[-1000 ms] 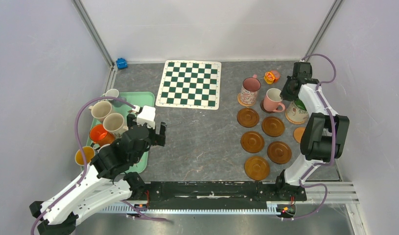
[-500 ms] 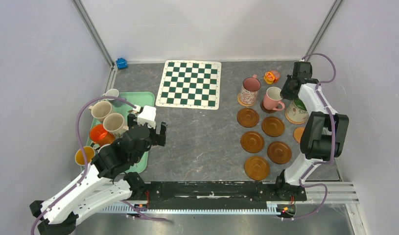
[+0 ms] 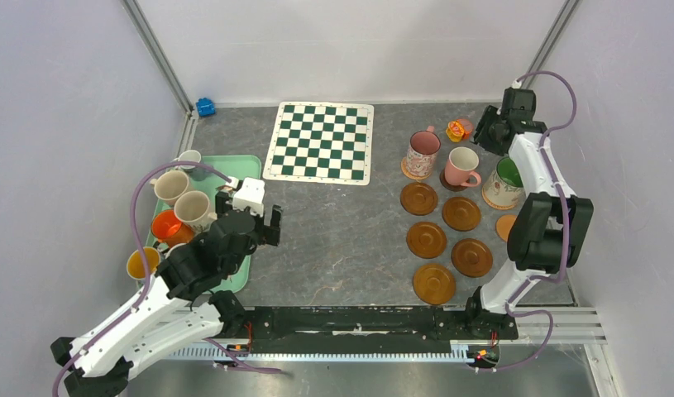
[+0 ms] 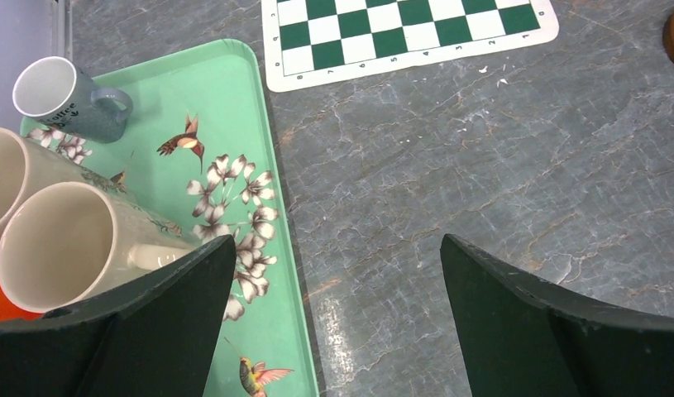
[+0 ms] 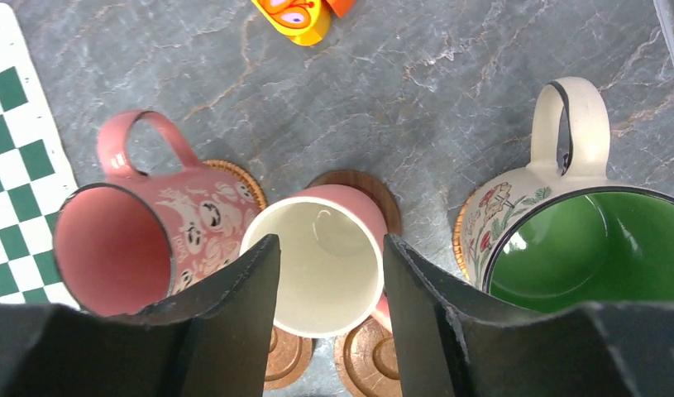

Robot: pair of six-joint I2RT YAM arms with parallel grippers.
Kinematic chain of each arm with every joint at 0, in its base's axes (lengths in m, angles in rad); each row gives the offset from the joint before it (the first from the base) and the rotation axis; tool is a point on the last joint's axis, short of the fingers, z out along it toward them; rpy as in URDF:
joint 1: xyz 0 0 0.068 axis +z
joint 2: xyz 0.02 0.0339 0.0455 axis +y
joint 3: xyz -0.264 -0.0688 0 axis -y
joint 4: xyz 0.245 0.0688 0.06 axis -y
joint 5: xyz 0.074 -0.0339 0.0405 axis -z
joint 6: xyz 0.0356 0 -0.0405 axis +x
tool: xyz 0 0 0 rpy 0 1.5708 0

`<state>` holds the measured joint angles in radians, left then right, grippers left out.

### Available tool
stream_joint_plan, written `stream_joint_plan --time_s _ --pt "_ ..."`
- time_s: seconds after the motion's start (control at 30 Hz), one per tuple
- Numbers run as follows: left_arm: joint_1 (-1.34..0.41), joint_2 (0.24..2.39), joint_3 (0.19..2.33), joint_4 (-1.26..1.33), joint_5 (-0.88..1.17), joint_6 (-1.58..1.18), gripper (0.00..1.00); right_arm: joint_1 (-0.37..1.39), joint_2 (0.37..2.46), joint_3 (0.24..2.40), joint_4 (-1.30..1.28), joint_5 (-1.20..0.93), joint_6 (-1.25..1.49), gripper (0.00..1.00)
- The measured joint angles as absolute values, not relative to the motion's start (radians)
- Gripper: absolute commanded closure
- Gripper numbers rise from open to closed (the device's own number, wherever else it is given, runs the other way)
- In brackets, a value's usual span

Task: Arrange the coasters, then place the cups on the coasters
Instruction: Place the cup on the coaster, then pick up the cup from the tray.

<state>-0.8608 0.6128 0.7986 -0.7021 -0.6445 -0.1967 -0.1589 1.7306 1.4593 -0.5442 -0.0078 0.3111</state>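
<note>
1. The left claw [image 4: 337, 248] is held with its jaws wide apart and empty, over the right-hand rim of the mint-green flowered tray [image 4: 226, 107] on the grey stone-patterned counter [image 3: 341, 240].
2. The cups not yet placed are all in that tray, to the left of the left claw. A tall cream ceramic mug [image 4: 64, 248] stands just beside its left finger, handle turned toward the claw. A second cream mug [image 4: 2, 182] is behind it and a small blue-grey mug [image 4: 69, 103] is at the far corner. An orange mug [image 3: 166, 225] and a yellow mug [image 3: 141, 263] are nearer the arm's base.
3. The right claw [image 5: 327, 244] is seen with its jaws apart and nothing gripped, raised above the far right of the counter. Below it stand a pink patterned mug [image 5: 126, 248], a plain pink mug with a cream inside [image 5: 317, 273] and a floral green-lined mug [image 5: 581, 248], each on a coaster.
4. Five empty dark brown round wooden coasters [image 3: 426, 239] lie just in front of those cups, on the right arm's side and well apart from the tray.
5. The coming move is judged to turn on this split. The left arm is nearer the waiting cups, and any cup taken must be carried rightward across the counter.
</note>
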Motion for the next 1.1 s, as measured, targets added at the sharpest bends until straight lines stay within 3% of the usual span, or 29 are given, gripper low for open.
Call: stream_joint_plan --time_s 0.27,0.5,0.63,0.77,0.9,1.1 --pt "-0.86 0.677 0.799 -0.722 -0.689 -0.209 0.0 -0.086 1.589 1.441 -0.564 -0.037 0.295 0.44" --pt "-0.825 0.789 0.829 -0.787 -0.757 -0.267 0.0 0.147 1.293 1.177 -0.488 -0.086 0.254 0.45" --pt "-0.682 0.881 0.874 -0.813 -0.727 -0.316 0.02 0.247 1.178 1.026 -0.459 -0.102 0.262 0.45" --pt "-0.521 0.972 0.926 -0.836 -0.708 -0.381 0.13 0.337 1.088 0.905 -0.421 -0.109 0.283 0.46" --pt "-0.416 1.006 0.971 -0.845 -0.707 -0.448 0.17 0.417 1.005 0.823 -0.392 -0.12 0.297 0.46" --pt "-0.209 1.041 1.06 -0.86 -0.706 -0.531 0.23 0.448 0.92 0.734 -0.363 -0.142 0.306 0.45"
